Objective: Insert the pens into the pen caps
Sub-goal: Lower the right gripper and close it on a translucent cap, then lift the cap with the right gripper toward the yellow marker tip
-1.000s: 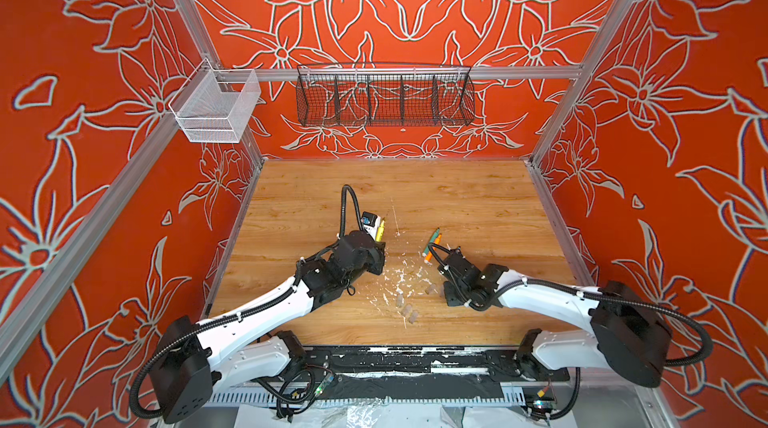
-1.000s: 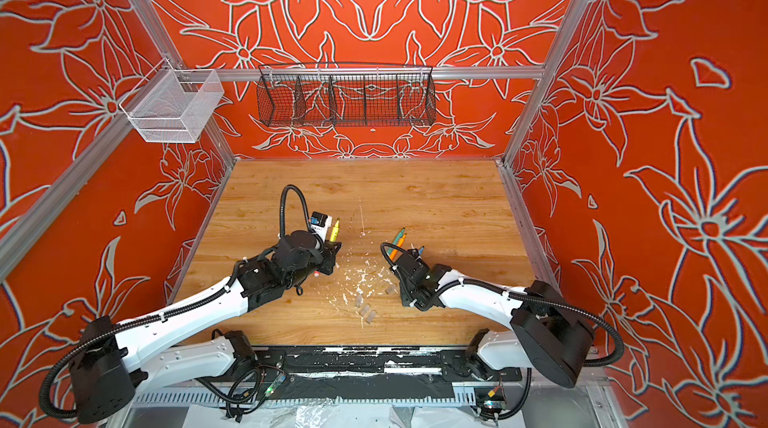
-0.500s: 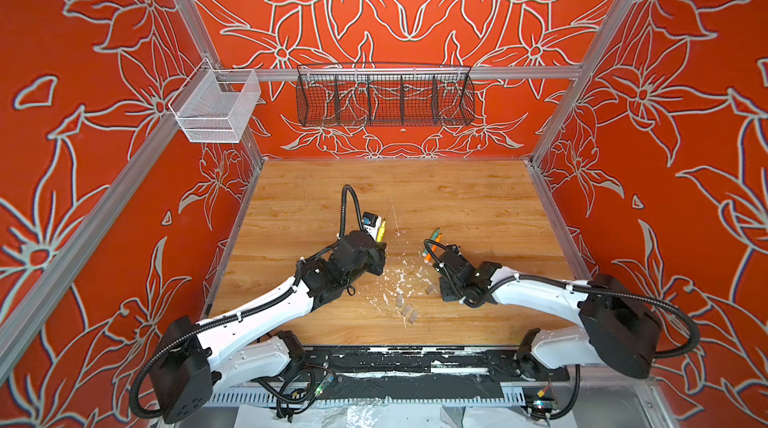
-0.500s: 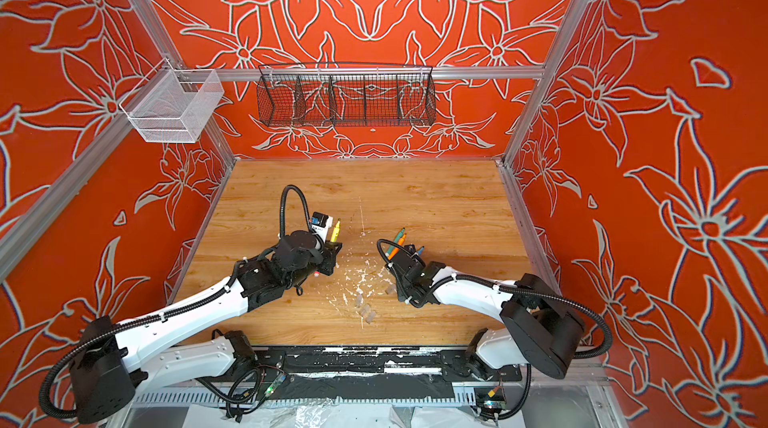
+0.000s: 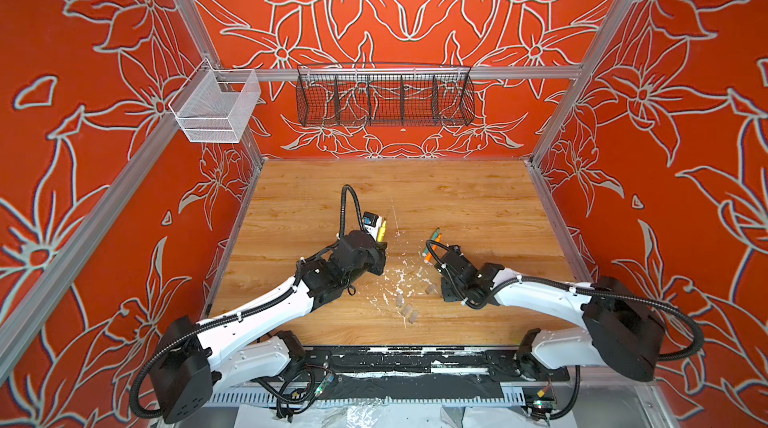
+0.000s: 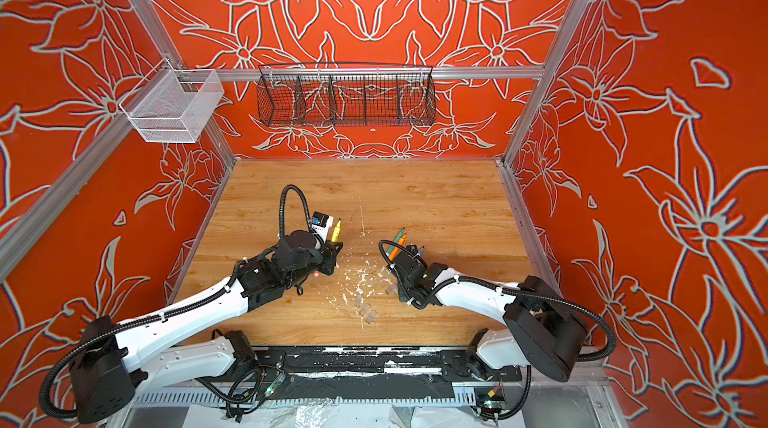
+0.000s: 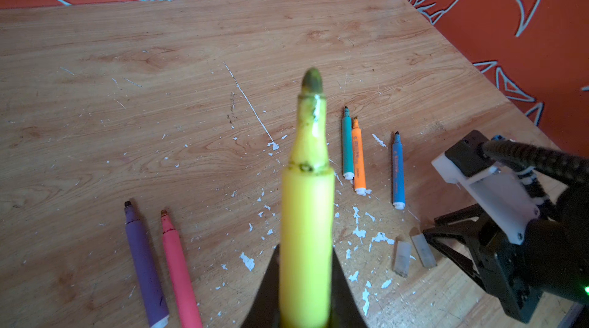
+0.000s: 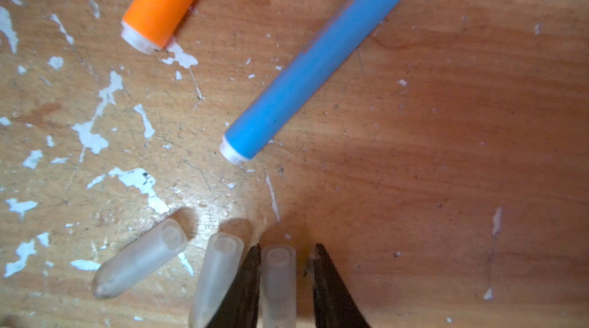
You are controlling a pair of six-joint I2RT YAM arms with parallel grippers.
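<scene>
Yellow pen (image 7: 307, 215) clamped in the left gripper (image 7: 306, 253), stained tip pointing outward, held above the wooden table (image 7: 159, 55).
Right gripper (image 8: 287, 246) is down at the table, jaws narrowly apart astride one clear cap (image 8: 279, 281), with a gap showing at one finger. Second cap (image 8: 216, 275) lies just beside it, third cap (image 8: 140, 258) next along. Blue pen (image 8: 318, 65) lies near; orange pen (image 7: 358, 157) and green pen (image 7: 347, 145) lie side by side. Purple pen (image 7: 145, 266) and pink pen (image 7: 180, 272) lie paired, well apart from those. White flecks (image 8: 137, 180) are scattered on the wood.
</scene>
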